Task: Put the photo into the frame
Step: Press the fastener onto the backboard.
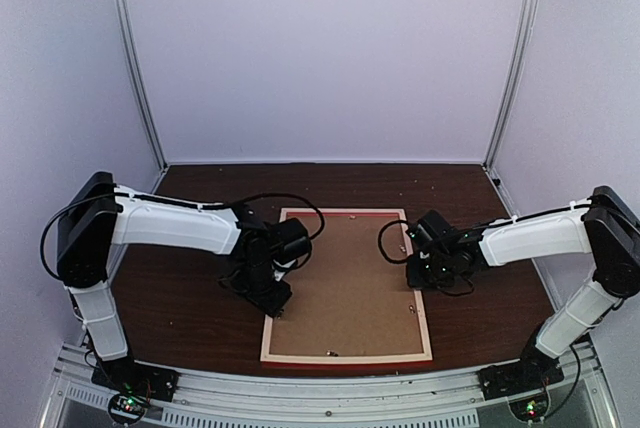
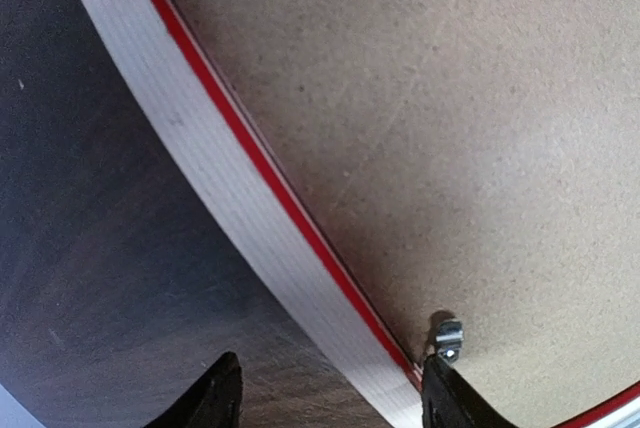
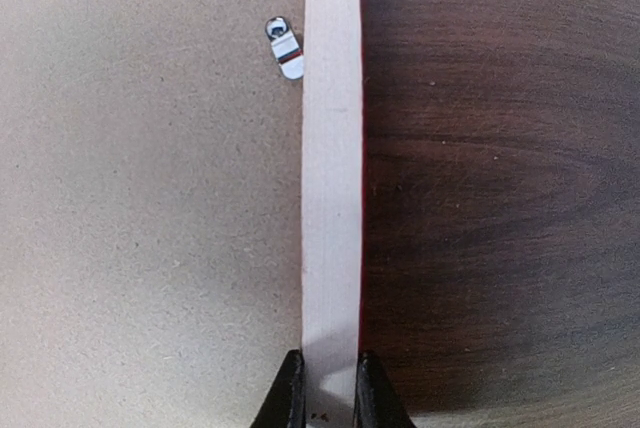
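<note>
The frame [image 1: 345, 357] lies face down on the dark table, its pale wood back up and red showing at the edges. The plain brown backing board [image 1: 345, 288] fills it. The photo is hidden. My left gripper [image 1: 272, 298] is at the frame's left rail; in the left wrist view the gripper [image 2: 332, 403] is open and straddles the rail [image 2: 200, 148], one fingertip [image 2: 445, 398] beside a small metal tab [image 2: 447, 336]. My right gripper [image 1: 415, 273] is at the right rail; in the right wrist view the gripper [image 3: 328, 398] is closed on the rail [image 3: 330, 148].
The backing board also shows in both wrist views [image 2: 450, 98] [image 3: 150, 198]. Another metal tab [image 3: 285, 48] lies turned onto the board by the right rail. Dark wood table [image 3: 500, 198] surrounds the frame. White walls enclose the table on three sides.
</note>
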